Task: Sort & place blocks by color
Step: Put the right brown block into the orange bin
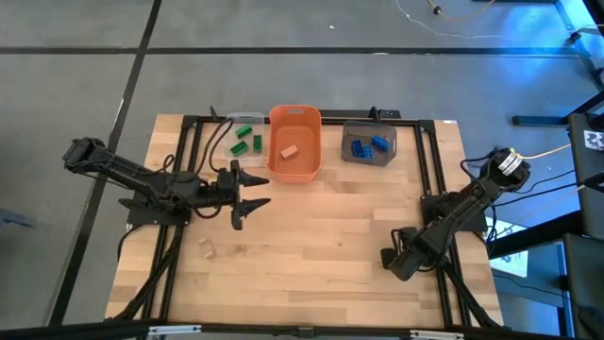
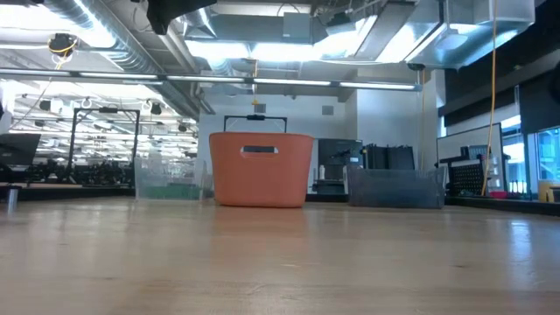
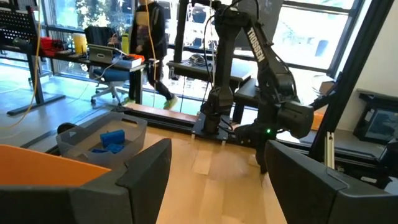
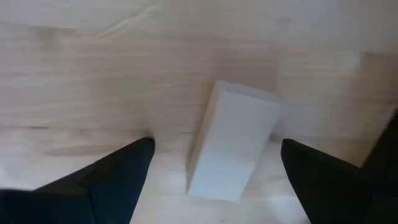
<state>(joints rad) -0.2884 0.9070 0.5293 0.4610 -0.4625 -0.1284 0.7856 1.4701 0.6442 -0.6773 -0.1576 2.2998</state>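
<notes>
One tan block [image 4: 233, 142] lies between right gripper's [image 4: 214, 171] spread jaws, long axis along fingers; left gripper [image 1: 247, 190] spread, farther.

- "TROSSEN", white letters, ran down the upper link of the right arm [image 3: 264, 53] seen from the left wrist view.
- No other text or nos. were legible in the other views.

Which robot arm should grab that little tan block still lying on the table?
Probably the left. Its open hand is nearer to the loose tan block on the table's left side. The right hand is open too, but sits far across the table, at a white block.
</notes>
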